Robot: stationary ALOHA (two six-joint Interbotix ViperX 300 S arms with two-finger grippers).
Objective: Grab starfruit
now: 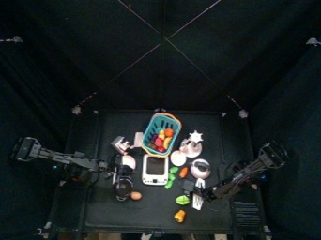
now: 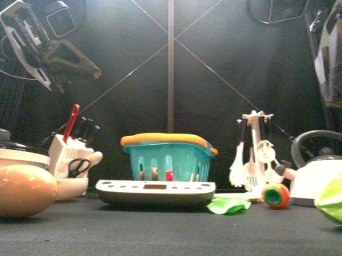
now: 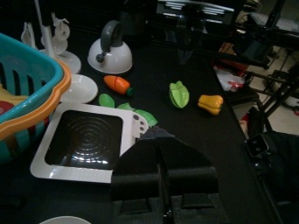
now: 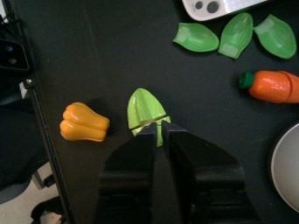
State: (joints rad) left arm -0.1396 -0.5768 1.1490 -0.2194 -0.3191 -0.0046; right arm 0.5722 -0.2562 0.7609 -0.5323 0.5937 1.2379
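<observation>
Right gripper (image 4: 162, 131) at starfruit (image 4: 145, 109) — black table (image 4: 105, 52); black curtains (image 1: 160, 56)

R hand (image 4: 159, 131) jaws close together, pointing down at table; L hand (image 3: 163, 162) jaws shut, hovering low.

Hidden and cut-off parts

The right gripper (image 4: 163, 131) covers the starfruit's (image 4: 145, 108) near end; the kettle (image 2: 318, 165) runs off the front view's edge.

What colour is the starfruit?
Light green starfruit, clearest in the right wrist view.
</observation>
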